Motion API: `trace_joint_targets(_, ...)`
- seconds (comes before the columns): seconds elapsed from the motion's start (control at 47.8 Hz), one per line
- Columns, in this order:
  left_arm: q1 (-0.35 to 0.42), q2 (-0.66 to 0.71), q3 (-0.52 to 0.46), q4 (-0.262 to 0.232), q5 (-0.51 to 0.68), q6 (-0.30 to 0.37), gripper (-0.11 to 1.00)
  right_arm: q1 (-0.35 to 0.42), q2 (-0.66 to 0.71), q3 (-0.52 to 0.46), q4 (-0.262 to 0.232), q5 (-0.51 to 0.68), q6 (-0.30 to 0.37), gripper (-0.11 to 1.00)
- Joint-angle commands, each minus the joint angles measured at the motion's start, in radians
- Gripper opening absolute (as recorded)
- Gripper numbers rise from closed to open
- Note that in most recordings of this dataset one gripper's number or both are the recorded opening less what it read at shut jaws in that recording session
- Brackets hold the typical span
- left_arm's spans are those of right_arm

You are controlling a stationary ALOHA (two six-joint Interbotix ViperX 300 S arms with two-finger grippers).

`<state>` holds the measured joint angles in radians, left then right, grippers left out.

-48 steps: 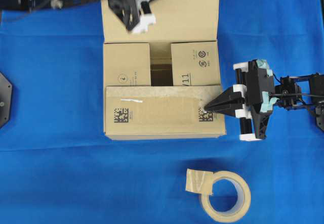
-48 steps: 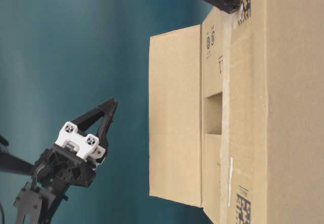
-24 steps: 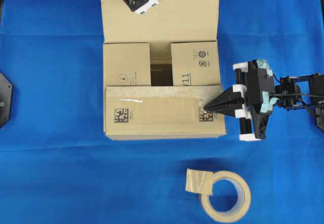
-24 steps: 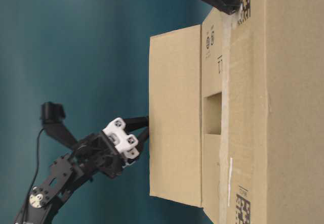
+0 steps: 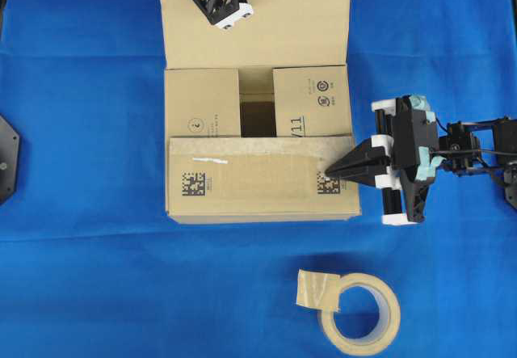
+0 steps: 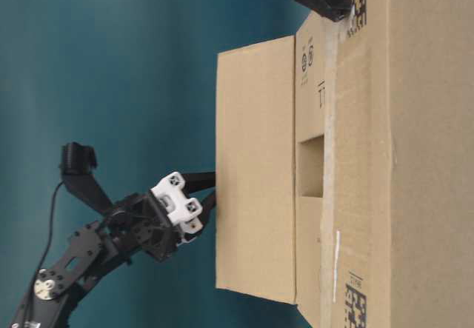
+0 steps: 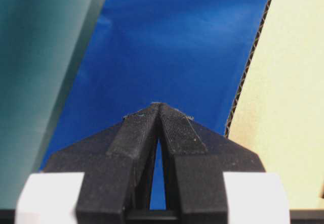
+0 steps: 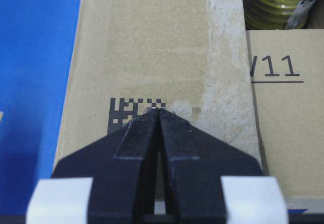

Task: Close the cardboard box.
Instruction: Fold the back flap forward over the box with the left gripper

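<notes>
The cardboard box (image 5: 258,188) stands in the middle of the blue cloth. Its near flap (image 8: 147,47), with QR marks, lies folded over both side flaps, and the far flap (image 5: 291,31) stands open. My left gripper (image 6: 210,188) is shut and empty, its tips against the far flap's outer face (image 6: 255,165); the left wrist view shows the gripper (image 7: 158,104) beside the flap's corrugated edge (image 7: 248,67). My right gripper (image 5: 329,170) is shut and empty. Its tips (image 8: 158,110) rest on the near flap's right end by a QR mark (image 8: 124,110).
A beige tape roll (image 5: 361,309) lies on the cloth in front of the box, to the right. A yellow-green coil (image 8: 278,1) shows inside the box through the gap between the side flaps. A black mount (image 5: 6,156) sits at the left edge.
My left gripper has come down and in toward the far flap from behind it and now touches its outer face. The right gripper and near flap have not moved.
</notes>
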<state>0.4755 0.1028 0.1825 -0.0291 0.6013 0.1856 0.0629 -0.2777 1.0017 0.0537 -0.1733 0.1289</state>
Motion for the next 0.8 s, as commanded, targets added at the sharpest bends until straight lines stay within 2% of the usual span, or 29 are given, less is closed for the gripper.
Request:
trace_joint_targets(0.0, -0.044, -0.049, -0.021, -0.005, 0.017, -0.006, 0.01, 0.002, -0.003, -0.014, -0.002, -0.009, 0.0, 0.0)
trace_joint_targets(0.335, -0.158, -0.143, 0.04, -0.005, 0.038, -0.041, 0.01, 0.002, -0.003, -0.014, -0.003, -0.009, -0.003, 0.0)
trace_joint_targets(0.481, -0.212, -0.17, 0.091, -0.005, 0.026, -0.089, 0.0, 0.002, -0.005, -0.014, -0.006, -0.009, -0.003, 0.0)
trace_joint_targets(0.607, -0.258, -0.196, 0.144, -0.005, -0.02, -0.147, 0.0, 0.002, -0.008, -0.015, -0.006, -0.009, -0.005, 0.0)
trace_joint_targets(0.774, -0.304, -0.224, 0.256, -0.005, -0.114, -0.189, 0.01, 0.0, -0.017, -0.015, -0.009, -0.009, -0.006, 0.0)
